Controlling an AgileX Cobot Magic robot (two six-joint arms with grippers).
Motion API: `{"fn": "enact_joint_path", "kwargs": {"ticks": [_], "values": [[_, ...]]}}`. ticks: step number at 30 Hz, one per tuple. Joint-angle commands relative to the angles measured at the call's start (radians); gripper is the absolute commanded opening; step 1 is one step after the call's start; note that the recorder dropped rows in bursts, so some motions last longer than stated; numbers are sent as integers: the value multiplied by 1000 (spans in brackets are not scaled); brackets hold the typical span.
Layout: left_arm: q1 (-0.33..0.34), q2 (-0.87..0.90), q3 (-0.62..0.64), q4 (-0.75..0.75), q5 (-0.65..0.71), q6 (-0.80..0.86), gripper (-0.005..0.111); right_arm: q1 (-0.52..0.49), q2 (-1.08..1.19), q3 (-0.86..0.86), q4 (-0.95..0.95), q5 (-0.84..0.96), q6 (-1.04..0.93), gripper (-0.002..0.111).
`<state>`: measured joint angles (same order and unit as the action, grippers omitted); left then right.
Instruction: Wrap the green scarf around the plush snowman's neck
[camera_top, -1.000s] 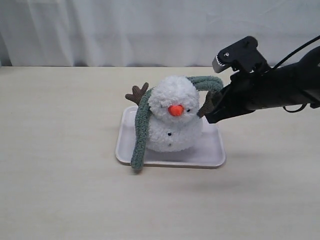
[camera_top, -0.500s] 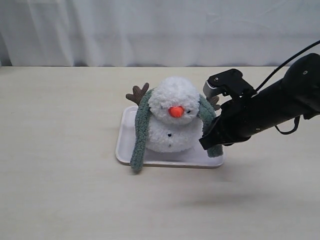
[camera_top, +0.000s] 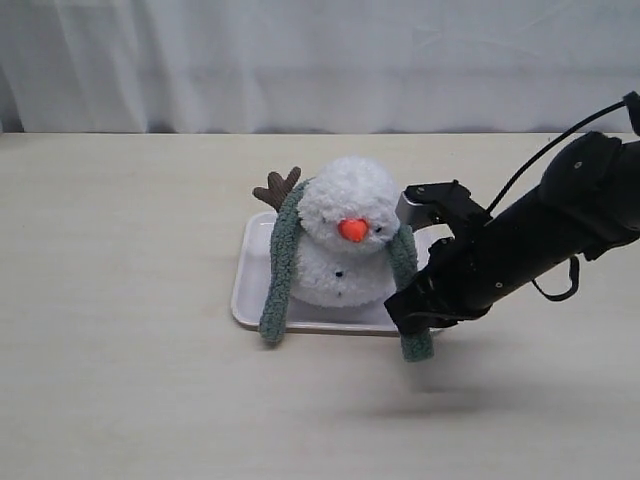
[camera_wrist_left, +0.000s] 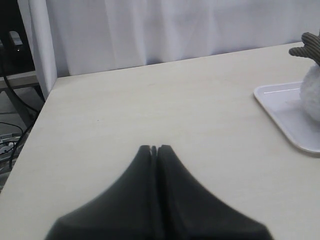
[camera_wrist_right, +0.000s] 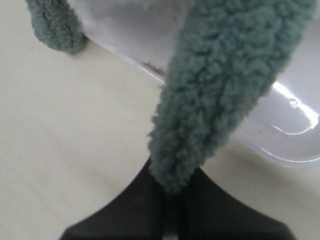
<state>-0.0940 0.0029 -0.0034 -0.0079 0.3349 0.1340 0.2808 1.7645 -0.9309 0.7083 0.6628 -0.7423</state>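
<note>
The plush snowman (camera_top: 342, 268) stands upright on a white tray (camera_top: 250, 285). The green scarf (camera_top: 280, 258) runs behind its head, with one strand hanging down each side of the neck (camera_top: 322, 246). The left strand ends at the tray's front edge. My right gripper (camera_top: 408, 318) is shut on the right strand near its end, low at the tray's front right corner. The right wrist view shows the scarf (camera_wrist_right: 225, 85) pinched in the right gripper (camera_wrist_right: 172, 186). My left gripper (camera_wrist_left: 156, 148) is shut and empty over bare table, away from the snowman (camera_wrist_left: 313, 95).
A white curtain (camera_top: 320, 60) hangs behind the table's far edge. The table's left edge (camera_wrist_left: 35, 130) shows in the left wrist view, with cables on the floor beyond it. A brown twig arm (camera_top: 276, 188) sticks out behind the left strand.
My right gripper has carried the scarf's right end from beside the snowman's head down and forward to the tray's front right corner. The left strand has hardly moved.
</note>
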Motion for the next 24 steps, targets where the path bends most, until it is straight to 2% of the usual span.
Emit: {"fn": "enact_joint_path", "kwargs": {"ticks": [1,9,24], "values": [[1,-3,3,-4,-12,-4,0,2,17,6,22,22,-6,4],[1,-3,3,-4,-12,-4,0,2,17,6,288,123,-271,4],[1,-3,3,-4,-12,-4,0,2,144,6,379,97,-361,4]]}}
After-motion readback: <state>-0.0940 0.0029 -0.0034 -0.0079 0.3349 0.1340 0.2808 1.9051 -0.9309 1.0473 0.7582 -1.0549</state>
